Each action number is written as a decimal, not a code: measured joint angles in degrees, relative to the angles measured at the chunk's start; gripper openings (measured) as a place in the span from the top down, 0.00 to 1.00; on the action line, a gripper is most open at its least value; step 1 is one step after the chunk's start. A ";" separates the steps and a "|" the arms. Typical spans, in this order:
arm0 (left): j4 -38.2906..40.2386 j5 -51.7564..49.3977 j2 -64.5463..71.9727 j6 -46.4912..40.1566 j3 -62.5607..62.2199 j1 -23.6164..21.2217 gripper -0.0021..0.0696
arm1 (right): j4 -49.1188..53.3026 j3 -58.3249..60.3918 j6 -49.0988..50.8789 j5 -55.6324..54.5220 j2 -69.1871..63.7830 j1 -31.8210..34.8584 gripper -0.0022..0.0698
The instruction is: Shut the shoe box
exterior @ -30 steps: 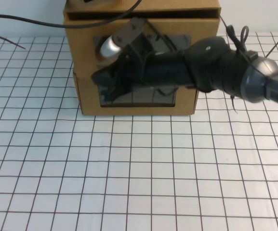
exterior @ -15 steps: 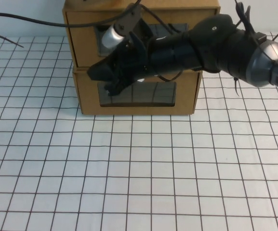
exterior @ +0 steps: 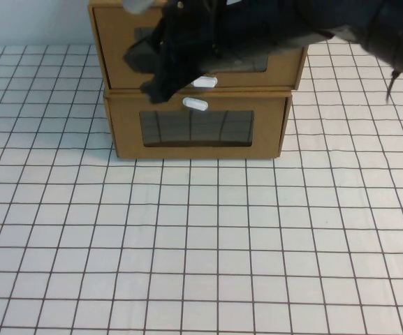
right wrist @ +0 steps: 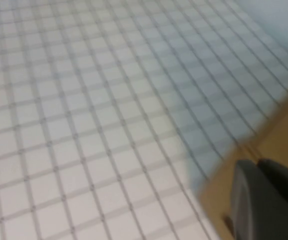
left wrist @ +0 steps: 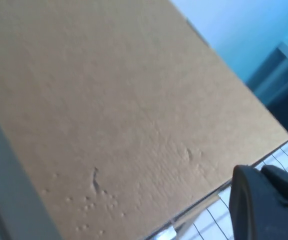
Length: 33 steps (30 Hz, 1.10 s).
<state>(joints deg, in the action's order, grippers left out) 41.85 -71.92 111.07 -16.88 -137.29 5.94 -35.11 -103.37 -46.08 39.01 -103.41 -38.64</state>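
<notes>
Cardboard shoe box (exterior: 200, 52) pushed in, front nearly flush above twin box (exterior: 198, 129): apparently closed. Right gripper (exterior: 160, 84) moving up and away from its front, left gripper (left wrist: 263, 200) beside cardboard; jaws' spread unreadable.

High view angled down; wrist views close.
</notes>
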 joint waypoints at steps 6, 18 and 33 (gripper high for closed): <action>-5.00 -0.22 -10.12 0.00 0.75 -2.40 0.98 | 31.59 0.00 30.29 6.66 7.78 0.97 0.99; -8.84 -0.76 -33.24 -2.76 24.71 -2.40 0.98 | 50.87 15.94 57.59 10.34 33.46 1.07 0.99; -9.48 11.91 -75.61 -4.70 75.86 -2.40 0.98 | 63.30 62.02 77.37 4.16 81.80 1.07 0.99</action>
<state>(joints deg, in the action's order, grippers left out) 32.37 -60.00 35.46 -21.59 -61.44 3.54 28.19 -41.35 31.28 43.17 -21.61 -37.57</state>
